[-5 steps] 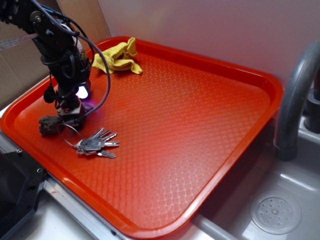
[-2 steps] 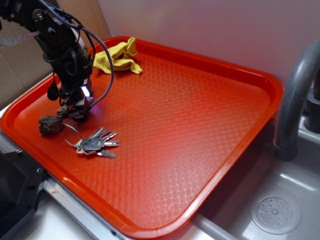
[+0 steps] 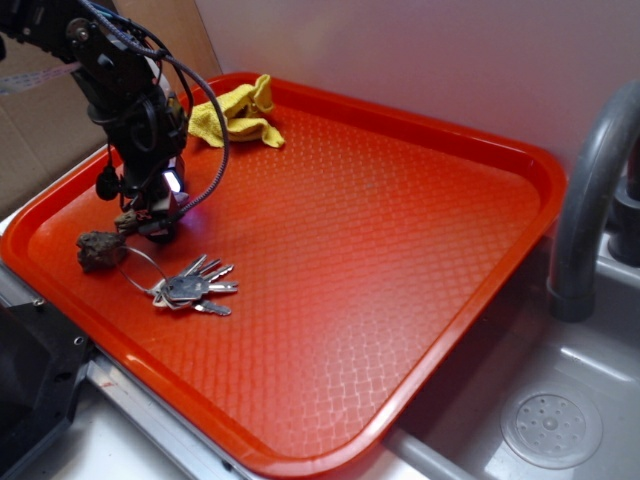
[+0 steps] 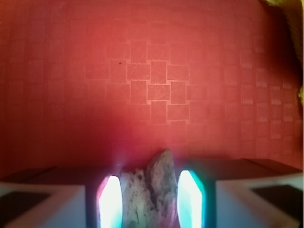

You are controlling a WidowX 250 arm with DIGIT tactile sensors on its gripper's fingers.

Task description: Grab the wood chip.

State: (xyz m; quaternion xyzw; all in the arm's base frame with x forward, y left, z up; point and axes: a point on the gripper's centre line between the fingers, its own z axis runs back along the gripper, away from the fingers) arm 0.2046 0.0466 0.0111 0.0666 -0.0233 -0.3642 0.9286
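Note:
The wood chip (image 4: 149, 190), a pale tan, rough and jagged piece, stands between my two glowing fingers (image 4: 110, 202), which press on both of its sides. My gripper (image 4: 150, 202) is shut on it. In the exterior view the gripper (image 3: 150, 222) hovers just above the left part of the red tray (image 3: 400, 250), and a bit of the wood chip (image 3: 127, 222) sticks out at its left side. The dark lump (image 3: 100, 250) on the key ring lies on the tray just left of and below the gripper, apart from it.
A bunch of keys (image 3: 192, 290) lies on the tray in front of the gripper, joined by a ring to the dark lump. A yellow cloth (image 3: 235, 115) sits at the tray's far corner. A grey faucet (image 3: 590, 200) and a sink (image 3: 550, 425) are on the right.
The gripper has shifted slightly away from the dark lump, with the wood chip in it. In the last half second it has hardly moved.

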